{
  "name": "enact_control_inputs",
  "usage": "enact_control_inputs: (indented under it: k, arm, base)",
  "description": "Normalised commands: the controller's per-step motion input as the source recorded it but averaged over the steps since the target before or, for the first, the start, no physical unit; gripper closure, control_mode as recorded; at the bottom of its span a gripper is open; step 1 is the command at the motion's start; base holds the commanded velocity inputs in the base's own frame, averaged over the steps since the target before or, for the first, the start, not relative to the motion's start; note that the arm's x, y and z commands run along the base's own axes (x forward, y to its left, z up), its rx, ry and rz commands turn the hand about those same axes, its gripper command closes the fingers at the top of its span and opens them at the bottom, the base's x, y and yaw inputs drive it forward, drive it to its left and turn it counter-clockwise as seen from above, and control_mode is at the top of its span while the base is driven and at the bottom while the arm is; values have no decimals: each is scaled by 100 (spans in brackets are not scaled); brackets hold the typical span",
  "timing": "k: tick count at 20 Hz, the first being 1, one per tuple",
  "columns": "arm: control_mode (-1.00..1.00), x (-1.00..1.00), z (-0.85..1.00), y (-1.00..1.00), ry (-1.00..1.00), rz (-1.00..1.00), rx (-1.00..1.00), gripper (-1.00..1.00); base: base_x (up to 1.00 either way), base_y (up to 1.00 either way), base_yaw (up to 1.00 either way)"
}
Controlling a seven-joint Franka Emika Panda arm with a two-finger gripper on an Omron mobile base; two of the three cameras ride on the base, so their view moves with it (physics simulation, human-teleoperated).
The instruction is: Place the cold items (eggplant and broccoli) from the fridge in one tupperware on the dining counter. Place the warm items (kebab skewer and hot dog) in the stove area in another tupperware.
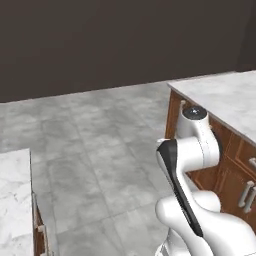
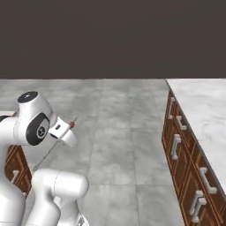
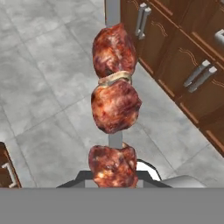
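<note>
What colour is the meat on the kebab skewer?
Mottled reddish-brown with charred dark patches on the kebab skewer; clearest in the hand view.

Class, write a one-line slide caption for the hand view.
Gripper shut on kebab skewer, carried above grey floor tiles beside wooden cabinets.

No legible text or labels.

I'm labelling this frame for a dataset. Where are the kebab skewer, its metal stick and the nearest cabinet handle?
kebab skewer [image 3: 115, 106], hand view, on the middle meat chunk.
metal stick [image 3: 113, 12], hand view, on the bare end beyond the meat.
cabinet handle [image 3: 142, 19], hand view, on its bar.
</note>
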Motion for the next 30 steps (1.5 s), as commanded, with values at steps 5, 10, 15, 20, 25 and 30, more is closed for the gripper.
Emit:
enact_control_inputs:
  k: [5,10,15,20,25,30]
  arm:
    - [100,0,0,0,0,0,0,100]
    - [100,0,0,0,0,0,0,100]
    - [100,0,0,0,0,0,0,100]
    - [100,0,0,0,0,0,0,100]
    - [100,0,0,0,0,0,0,100]
    - [100,0,0,0,0,0,0,100]
  base:
    - [100,59,-35]
    - [100,5,10]
    - [100,-8,43]
    - [100,-13,52]
    - [100,-14,54]
    - [100,-12,62]
